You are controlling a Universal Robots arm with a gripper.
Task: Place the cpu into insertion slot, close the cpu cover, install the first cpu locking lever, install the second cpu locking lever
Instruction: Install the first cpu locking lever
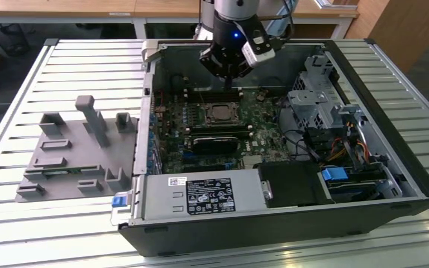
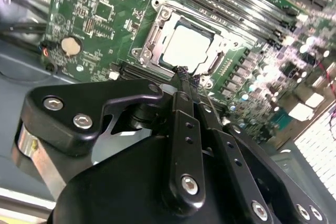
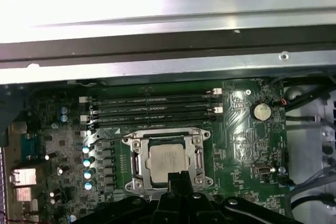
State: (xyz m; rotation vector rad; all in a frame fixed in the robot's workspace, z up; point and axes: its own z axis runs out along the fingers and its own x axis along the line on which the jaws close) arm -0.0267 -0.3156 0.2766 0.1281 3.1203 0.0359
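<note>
The fingers (image 2: pixel 183 129) are drawn together to a narrow point, and nothing is visibly held between them. In the second wrist view the gripper (image 2: pixel 186 76) hangs just above the near edge of the insertion slot (image 3: pixel 134 182), inside the open computer case (image 1: pixel 274 223) that lies on the slatted table (image 1: pixel 87 61).

The cpu (image 3: pixel 167 160) sits in the slot with its pale metal face up. The cpu cover (image 3: pixel 198 157) appears to lie down around it, the face showing through the window. Whether the thin locking levers are latched cannot be told.

Hazards, as judged from this position:
- The fingertips are close to the cpu face. A descent slightly off line could scrape it or strike the cover frame.
- A thin lever could slip off narrow tips and spring back.
- Sideways drift could hit the memory slots (image 3: pixel 152 109) or small parts on the motherboard (image 3: pixel 247 140).
</note>
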